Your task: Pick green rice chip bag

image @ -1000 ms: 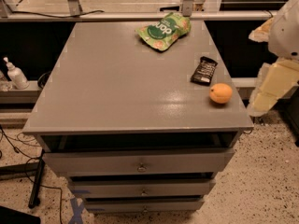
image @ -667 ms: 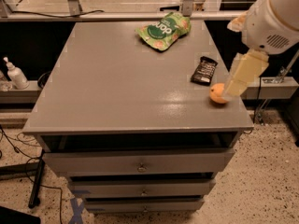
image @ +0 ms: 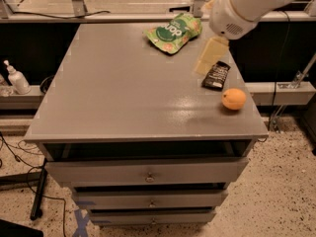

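My gripper (image: 210, 57) hangs over the table (image: 123, 98) at two o'clock, its state I cannot tell; the bag (image: 174, 32) lies at twelve; descending here risks knocking the wrapper (image: 216, 75) or orange (image: 233, 98).

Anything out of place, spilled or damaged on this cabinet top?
Nothing spilled or damaged. The green rice chip bag lies flat and skewed near the far edge; the black wrapper and orange sit near the right edge, where the orange might roll. The gripper hangs above the cabinet top beside the wrapper.
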You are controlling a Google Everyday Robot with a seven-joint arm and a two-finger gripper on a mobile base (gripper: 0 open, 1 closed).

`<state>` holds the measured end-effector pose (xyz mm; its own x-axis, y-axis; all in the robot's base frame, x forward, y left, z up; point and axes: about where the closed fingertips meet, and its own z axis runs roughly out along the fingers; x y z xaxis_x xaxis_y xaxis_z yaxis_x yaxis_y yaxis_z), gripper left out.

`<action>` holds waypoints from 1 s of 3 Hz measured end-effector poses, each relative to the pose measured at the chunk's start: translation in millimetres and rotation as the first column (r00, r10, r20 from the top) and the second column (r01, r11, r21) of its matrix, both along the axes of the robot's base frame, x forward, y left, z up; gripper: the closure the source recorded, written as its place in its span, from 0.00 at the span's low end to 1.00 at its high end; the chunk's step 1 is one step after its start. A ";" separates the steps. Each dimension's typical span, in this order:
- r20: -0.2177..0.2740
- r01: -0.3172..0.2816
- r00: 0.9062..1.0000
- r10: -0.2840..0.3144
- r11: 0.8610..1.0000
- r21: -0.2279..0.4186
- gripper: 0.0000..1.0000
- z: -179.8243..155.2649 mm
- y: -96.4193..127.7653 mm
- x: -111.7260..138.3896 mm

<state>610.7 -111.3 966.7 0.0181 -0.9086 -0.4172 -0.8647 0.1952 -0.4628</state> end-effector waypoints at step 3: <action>0.075 -0.046 0.996 0.049 0.998 -0.052 0.00 -18.2 33.9 61.1</action>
<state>671.8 -77.4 948.5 0.0919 -0.9257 -0.3668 -0.8340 0.1297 -0.5362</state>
